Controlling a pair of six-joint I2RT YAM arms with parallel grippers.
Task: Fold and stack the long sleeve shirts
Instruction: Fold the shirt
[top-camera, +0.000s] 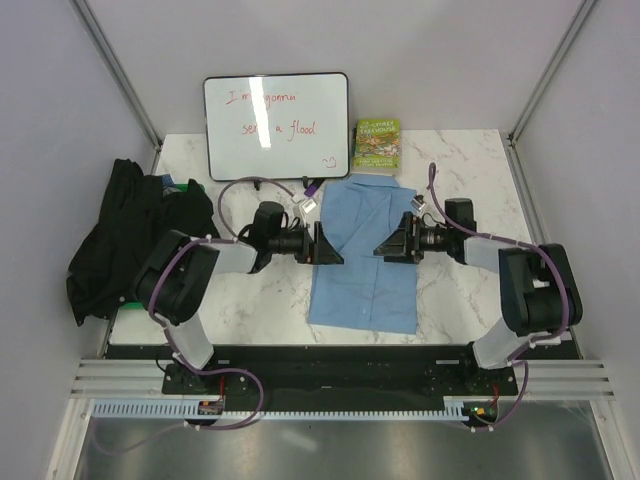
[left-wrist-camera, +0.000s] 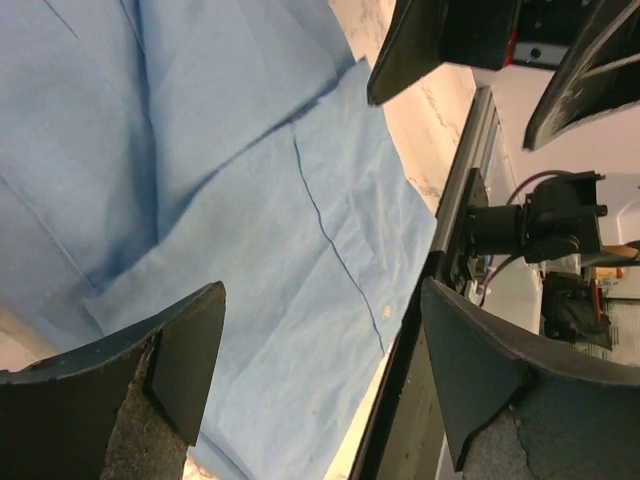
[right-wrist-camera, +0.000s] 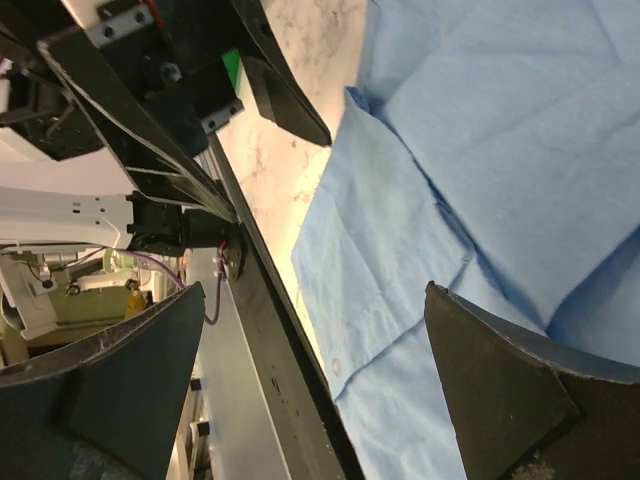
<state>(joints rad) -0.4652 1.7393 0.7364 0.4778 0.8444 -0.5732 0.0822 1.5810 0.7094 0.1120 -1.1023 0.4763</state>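
Marble table (top-camera: 250, 300), blue shirt (top-camera: 362, 270) lengthwise near-to-far, collar far; both arms' jaws spread wide.

Centre: light blue shirt (top-camera: 362, 270) lay flat on the table (top-camera: 470, 160), a low soft layer under both wrists.
Mid gap: left gripper (top-camera: 330, 245) and right gripper (top-camera: 388, 246) faced each other above the shirt, jaws spread, only a narrow slot between their tips.
Left edge: black shirt (top-camera: 120, 235) was heaped and hanging over the side, just beside the left arm (top-camera: 185, 280).
Back: whiteboard (top-camera: 277, 125) and green-covered book (top-camera: 377, 145) stood upright, the book near the collar.
Right side: bare marble ran from the shirt to the table edge, crossed only by the right arm (top-camera: 535, 290).
Near left: open marble strip lay between the left arm and the shirt.
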